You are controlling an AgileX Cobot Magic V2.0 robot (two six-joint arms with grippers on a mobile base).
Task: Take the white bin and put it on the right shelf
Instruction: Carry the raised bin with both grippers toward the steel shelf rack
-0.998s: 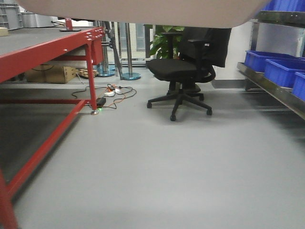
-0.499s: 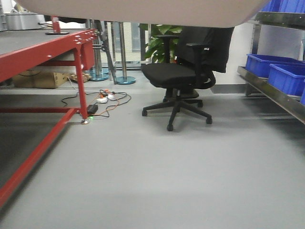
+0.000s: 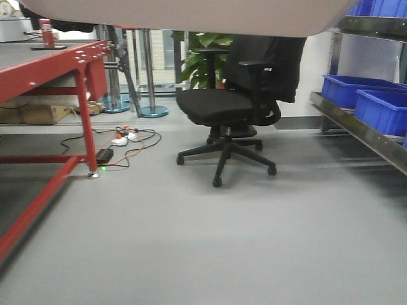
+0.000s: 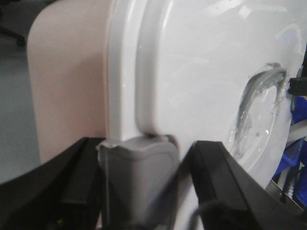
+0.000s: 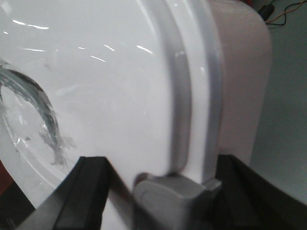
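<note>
Ahead of the base, smooth grey floor (image 3: 254,241) runs to one black swivel office chair (image 3: 222,105), with one leafy green plant (image 3: 203,60) behind it. One red-framed metal table (image 3: 44,70) stands on my left. The stainless-steel right shelf (image 3: 359,130) lines the other side, with at least three blue open plastic bins (image 3: 356,89) on its lower level. Across the top of that view I see the large, pinkish-sided, glossy-lidded white bin (image 3: 191,16), held in the air and not on the shelf. My left end effector (image 4: 149,165) and right end effector (image 5: 163,189) each clamp one grey latch (image 4: 134,191) at the lid's rim, two grips in all.
</note>
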